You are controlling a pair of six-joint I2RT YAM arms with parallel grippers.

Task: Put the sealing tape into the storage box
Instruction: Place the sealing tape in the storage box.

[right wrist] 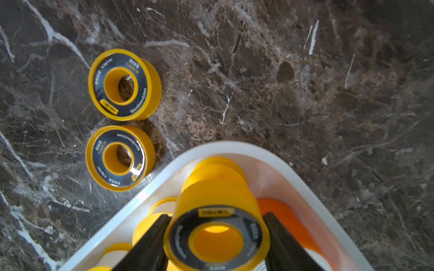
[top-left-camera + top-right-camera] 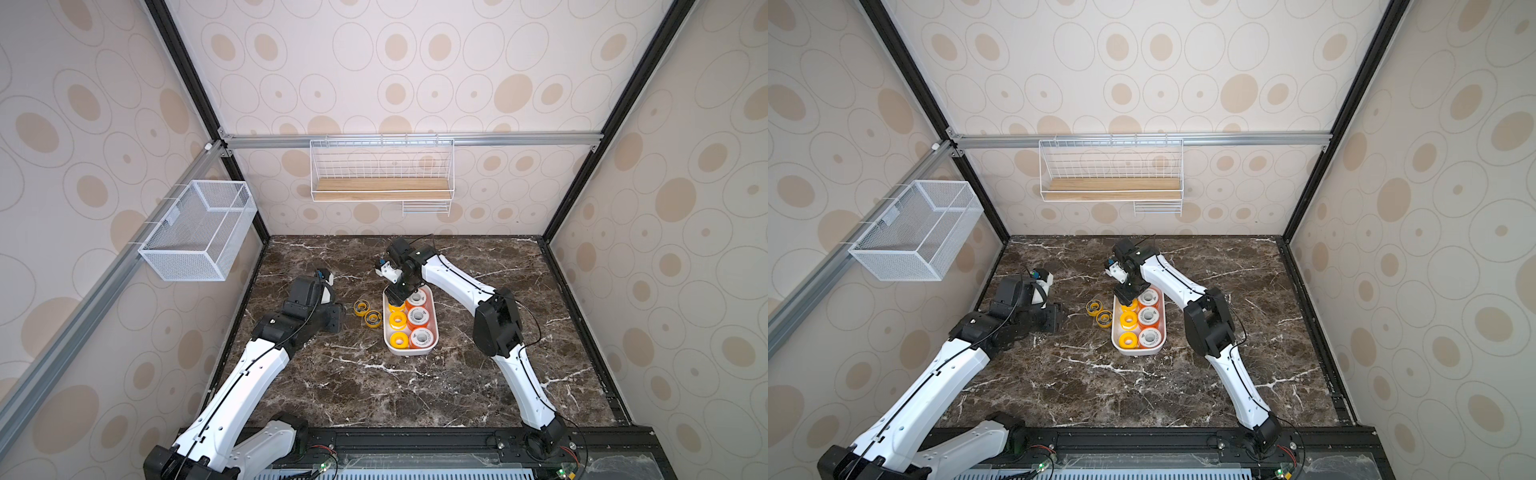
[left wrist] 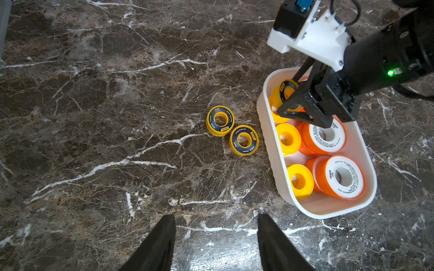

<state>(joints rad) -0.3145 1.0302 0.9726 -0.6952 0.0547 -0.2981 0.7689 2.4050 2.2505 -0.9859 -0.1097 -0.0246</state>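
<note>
The white storage box (image 2: 409, 353) (image 3: 270, 140) lies mid-table and holds several sealing tape spools: plain yellow ones (image 2: 398, 320) and orange ones with white faces (image 2: 417, 318). My right gripper (image 2: 395, 300) (image 1: 217, 218) reaches into the box's far end. It is shut on a yellow spool with a black ring (image 1: 217, 234) (image 3: 287, 90). Two more black-ringed yellow spools (image 2: 361, 307) (image 2: 372, 318) lie flat on the marble just left of the box, touching each other. My left gripper (image 3: 216, 218) (image 2: 334, 320) hovers open and empty over bare marble, left of those two.
A white wire-mesh basket (image 2: 195, 232) hangs on the left wall. A wire rack with a wooden board (image 2: 381, 189) hangs on the back wall. Dark marble tabletop (image 2: 374, 386) stretches in front of the box, between the two arms.
</note>
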